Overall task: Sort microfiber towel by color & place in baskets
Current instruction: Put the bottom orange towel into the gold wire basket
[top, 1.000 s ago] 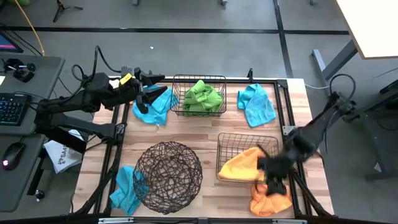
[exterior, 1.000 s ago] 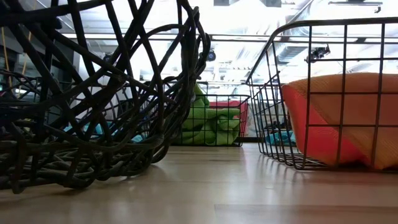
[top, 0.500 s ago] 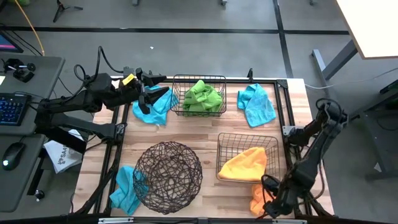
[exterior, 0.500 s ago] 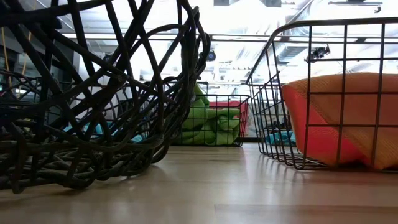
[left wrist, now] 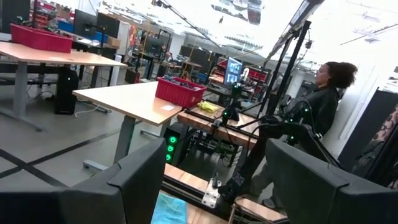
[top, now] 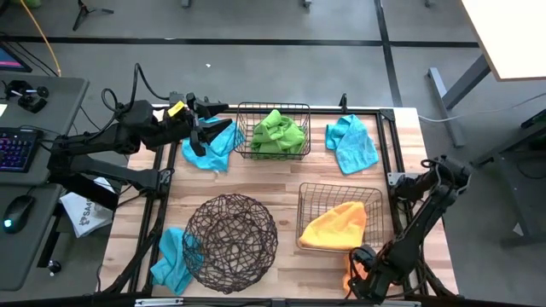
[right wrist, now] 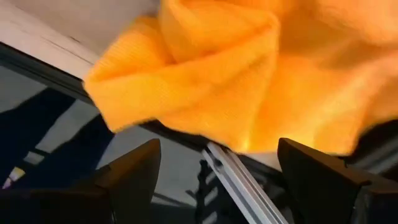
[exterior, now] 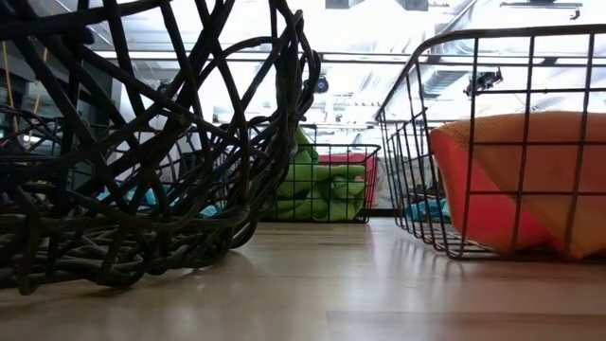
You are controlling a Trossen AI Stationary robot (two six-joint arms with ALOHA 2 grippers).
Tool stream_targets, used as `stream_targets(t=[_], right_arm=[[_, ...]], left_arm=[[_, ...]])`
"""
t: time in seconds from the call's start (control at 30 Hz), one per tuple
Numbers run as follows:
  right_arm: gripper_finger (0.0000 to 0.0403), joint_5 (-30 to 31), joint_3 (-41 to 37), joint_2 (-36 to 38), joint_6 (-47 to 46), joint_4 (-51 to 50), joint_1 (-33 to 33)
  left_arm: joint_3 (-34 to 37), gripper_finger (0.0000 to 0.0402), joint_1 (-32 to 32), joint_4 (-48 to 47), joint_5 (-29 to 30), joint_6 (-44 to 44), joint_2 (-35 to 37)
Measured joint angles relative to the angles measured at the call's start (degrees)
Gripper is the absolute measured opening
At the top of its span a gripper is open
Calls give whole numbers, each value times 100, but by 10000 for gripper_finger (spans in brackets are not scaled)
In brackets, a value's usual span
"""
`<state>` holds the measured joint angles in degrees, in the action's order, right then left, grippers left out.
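My right gripper (top: 362, 266) (right wrist: 217, 152) is open, low at the table's near right corner, its fingers on either side of a crumpled orange towel (right wrist: 249, 68) (top: 347, 278) that overhangs the table edge. Another orange towel (top: 334, 227) lies in the near rectangular wire basket (top: 374, 198). My left gripper (top: 203, 128) (left wrist: 216, 155) is open above a blue towel (top: 215, 147) at the far left. Green towels (top: 277, 132) fill the far rectangular basket (top: 241, 128). The round woven wire bowl (top: 230, 243) holds nothing. Two more blue towels (top: 351, 143) (top: 173, 256) lie on the table.
The table's dark frame rail (right wrist: 233, 180) runs under the overhanging orange towel. A desk with keyboard and mouse (top: 21, 209) stands left of the table. A person (left wrist: 323, 99) sits in the room beyond. Bare wood (top: 286, 175) lies between the baskets.
My right gripper has swung from beside the near basket toward the table's near edge and down, ending low at the near right corner over the loose orange towel, which it now mostly covers in the high view. The left arm has kept still.
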<state>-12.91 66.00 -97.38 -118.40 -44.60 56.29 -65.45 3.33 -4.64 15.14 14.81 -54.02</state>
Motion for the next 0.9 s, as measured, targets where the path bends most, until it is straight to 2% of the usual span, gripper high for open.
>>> stream_targets(t=[0.27, 0.5, 0.63, 0.77, 0.9], right_arm=[[319, 311, -7, -18, 96, -61, -4], [319, 970, -7, 462, 18, -391, -4], [319, 1093, -7, 822, 14, -294, -4], [319, 821, -7, 979, 211, 651, 66], [319, 462, -15, 681, 355, 1853, 173]], left_arm=[[0, 262, 2, 80, 0, 0, 0], [0, 262, 2, 199, 0, -146, 2], [0, 262, 2, 199, 1, -146, 2], [0, 262, 2, 195, 0, -147, 2], [0, 262, 2, 159, 0, -149, 2]])
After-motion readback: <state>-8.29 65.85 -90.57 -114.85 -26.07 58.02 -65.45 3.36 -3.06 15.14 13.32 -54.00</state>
